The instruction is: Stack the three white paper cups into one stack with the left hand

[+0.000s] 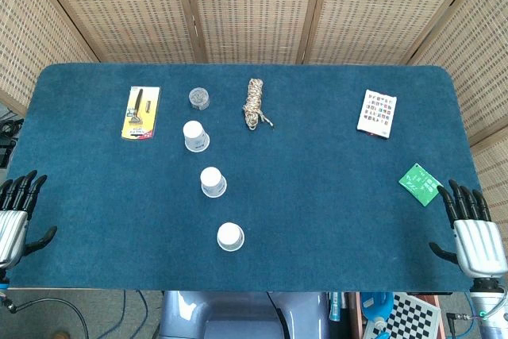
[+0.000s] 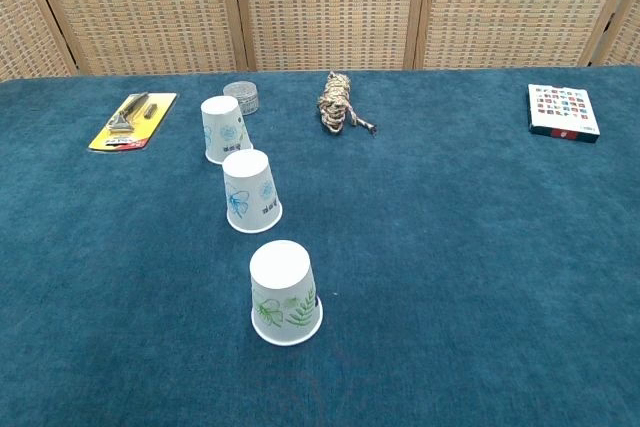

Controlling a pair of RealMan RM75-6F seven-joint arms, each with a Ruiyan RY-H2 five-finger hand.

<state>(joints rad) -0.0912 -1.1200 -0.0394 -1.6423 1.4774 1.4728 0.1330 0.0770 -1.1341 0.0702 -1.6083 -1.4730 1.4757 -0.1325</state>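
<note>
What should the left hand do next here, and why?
Probably reach the left hand in toward the nearest cup. All three cups stand apart, upside down, none stacked, and both hands hover open at the table's left and right sides holding nothing, so a first grasp seems due.

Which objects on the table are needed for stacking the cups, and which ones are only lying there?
Needed:
near cup
middle cup
far cup
left hand

Only lying there:
carded tool pack
small round tin
rope bundle
printed box
green packet
</note>
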